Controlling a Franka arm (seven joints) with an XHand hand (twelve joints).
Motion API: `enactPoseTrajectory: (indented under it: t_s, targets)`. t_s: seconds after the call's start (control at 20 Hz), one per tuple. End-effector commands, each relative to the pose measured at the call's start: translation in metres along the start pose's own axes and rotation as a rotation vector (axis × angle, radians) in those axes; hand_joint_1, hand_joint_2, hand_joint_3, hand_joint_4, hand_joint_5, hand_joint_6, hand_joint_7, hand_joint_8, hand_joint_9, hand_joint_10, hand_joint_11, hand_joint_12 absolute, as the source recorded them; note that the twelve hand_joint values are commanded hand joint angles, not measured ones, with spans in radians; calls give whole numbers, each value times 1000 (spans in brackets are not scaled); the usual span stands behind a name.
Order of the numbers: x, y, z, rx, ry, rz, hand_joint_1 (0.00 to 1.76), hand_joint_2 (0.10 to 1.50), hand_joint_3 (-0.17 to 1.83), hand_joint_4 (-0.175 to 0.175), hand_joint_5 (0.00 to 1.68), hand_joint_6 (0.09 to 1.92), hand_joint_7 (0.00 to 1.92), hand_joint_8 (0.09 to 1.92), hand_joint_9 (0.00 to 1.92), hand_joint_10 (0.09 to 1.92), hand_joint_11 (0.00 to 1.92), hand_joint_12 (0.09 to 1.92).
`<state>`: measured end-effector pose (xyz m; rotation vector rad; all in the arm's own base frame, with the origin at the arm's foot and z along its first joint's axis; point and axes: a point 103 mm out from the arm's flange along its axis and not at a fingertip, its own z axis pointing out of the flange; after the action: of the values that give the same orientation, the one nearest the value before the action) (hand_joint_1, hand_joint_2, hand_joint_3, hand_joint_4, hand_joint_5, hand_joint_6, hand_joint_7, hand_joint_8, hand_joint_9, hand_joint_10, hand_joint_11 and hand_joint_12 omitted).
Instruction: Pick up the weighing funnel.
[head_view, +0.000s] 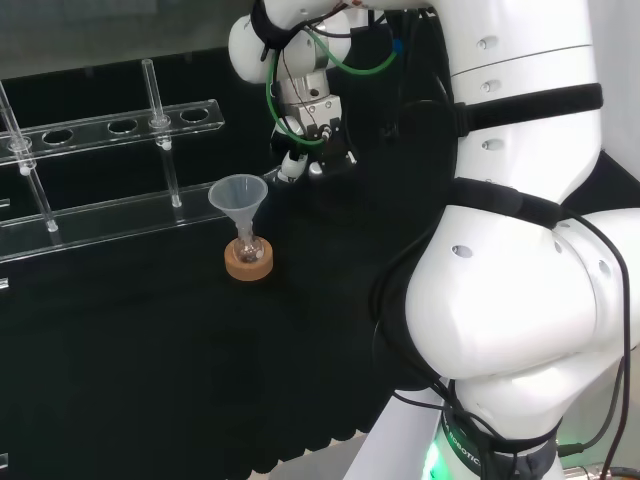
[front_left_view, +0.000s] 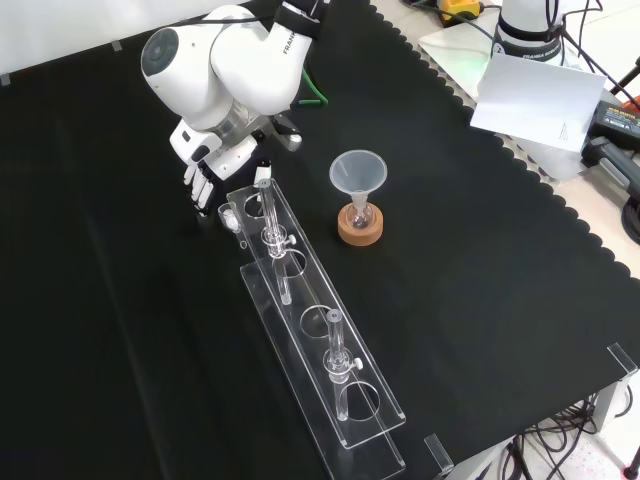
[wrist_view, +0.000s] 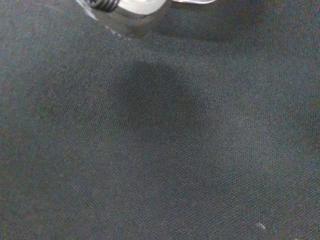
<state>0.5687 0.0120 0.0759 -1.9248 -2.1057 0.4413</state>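
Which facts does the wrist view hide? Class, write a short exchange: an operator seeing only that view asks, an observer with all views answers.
Operator: Black cloth here. Where is the hand?
Observer: Front view: the black and white hand hangs low beside the far end of the long clear plastic rack.
Operator: Anything else standing?
Observer: A big clear cone-shaped funnel stands in a small flask on a cork ring, right of the rack.
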Motion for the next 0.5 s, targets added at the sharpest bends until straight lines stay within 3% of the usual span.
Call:
enactPoseTrajectory:
  t_s: [0.05, 0.5]
  targets:
    - [1, 2, 2, -6, 7, -5, 1008, 913, -175, 26, 685, 573, 473, 660, 712, 510, 461, 1269]
    - [0, 6, 7, 7, 6, -3, 1007, 924, -175, 37, 719, 623, 491, 662, 730, 509, 476, 1266]
